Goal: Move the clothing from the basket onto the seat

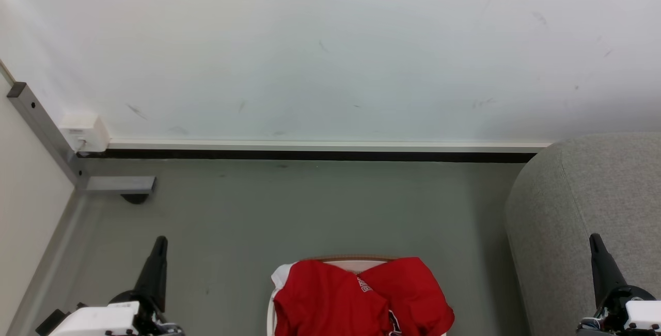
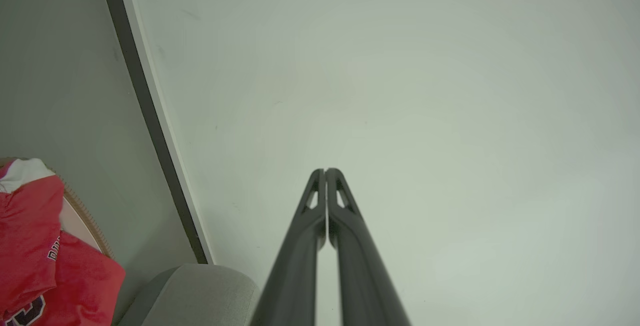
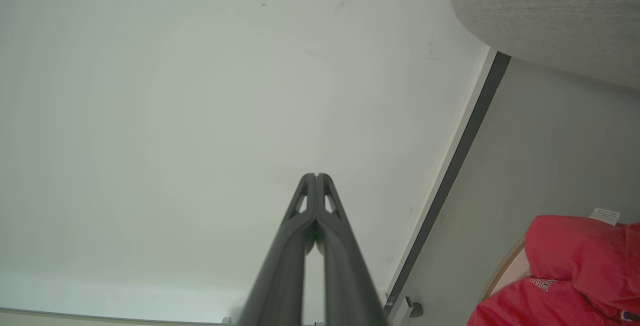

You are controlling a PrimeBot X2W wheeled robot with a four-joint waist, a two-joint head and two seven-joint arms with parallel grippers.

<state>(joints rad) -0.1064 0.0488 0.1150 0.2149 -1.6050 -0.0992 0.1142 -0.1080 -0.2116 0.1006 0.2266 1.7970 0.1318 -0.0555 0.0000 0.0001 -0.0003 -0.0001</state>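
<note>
Bright red soft white-trimmed shirt [image 1: 356, 300] is heaped in the cream-white, brown-rimmed plastic basket [image 1: 351, 259], between and apart from the left gripper [image 1: 161, 240] and right gripper [image 1: 595, 238]. Both are pressed closed, nothing held. Light-grey fabric seat [image 1: 563, 207] is noted near the right gripper.

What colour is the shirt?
The shirt is bright red with white trim; best in head view.
</note>
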